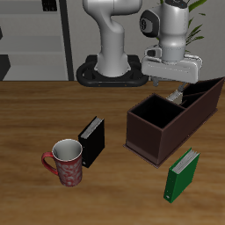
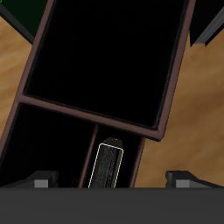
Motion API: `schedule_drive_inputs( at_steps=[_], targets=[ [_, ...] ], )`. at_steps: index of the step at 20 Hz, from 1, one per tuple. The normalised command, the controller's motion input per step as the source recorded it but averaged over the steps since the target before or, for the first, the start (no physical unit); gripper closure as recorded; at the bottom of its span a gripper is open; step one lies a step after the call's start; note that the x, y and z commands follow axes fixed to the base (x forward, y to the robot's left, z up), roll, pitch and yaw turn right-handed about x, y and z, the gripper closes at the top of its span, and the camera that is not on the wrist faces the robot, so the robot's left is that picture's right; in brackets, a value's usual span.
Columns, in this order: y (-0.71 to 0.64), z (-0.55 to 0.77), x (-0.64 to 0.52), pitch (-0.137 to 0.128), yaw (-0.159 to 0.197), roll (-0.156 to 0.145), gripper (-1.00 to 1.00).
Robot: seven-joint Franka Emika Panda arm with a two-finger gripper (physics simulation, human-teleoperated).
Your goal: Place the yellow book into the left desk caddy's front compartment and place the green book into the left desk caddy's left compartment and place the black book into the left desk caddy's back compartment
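The left desk caddy [image 1: 155, 135] is a long dark maroon box standing at an angle; its rim [image 2: 171, 96] fills the wrist view. The yellow book [image 2: 108, 164], greyish with striped page edges, stands inside a narrow compartment beside the large square section. My gripper [image 1: 178, 93] hovers just above that end of the caddy, open [image 2: 112, 180], with its fingertips apart on either side of the book and not touching it. The black book [image 1: 92, 139] stands on the table near the mug. The green book [image 1: 183, 174] stands close to the table's front edge.
A red patterned mug [image 1: 66, 163] stands beside the black book. The robot's base [image 1: 112, 70] is at the table's back, with a plant [image 1: 195, 31] behind the arm.
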Motion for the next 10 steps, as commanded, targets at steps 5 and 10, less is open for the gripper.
schedule_drive_inputs(
  at_steps=[5, 10],
  targets=[
    [-0.26, 0.27, 0.15, -0.030, 0.044, -0.003, -1.00],
    [-0.37, 0.32, 0.16, -0.021, 0.052, -0.008, -1.00]
  ],
)
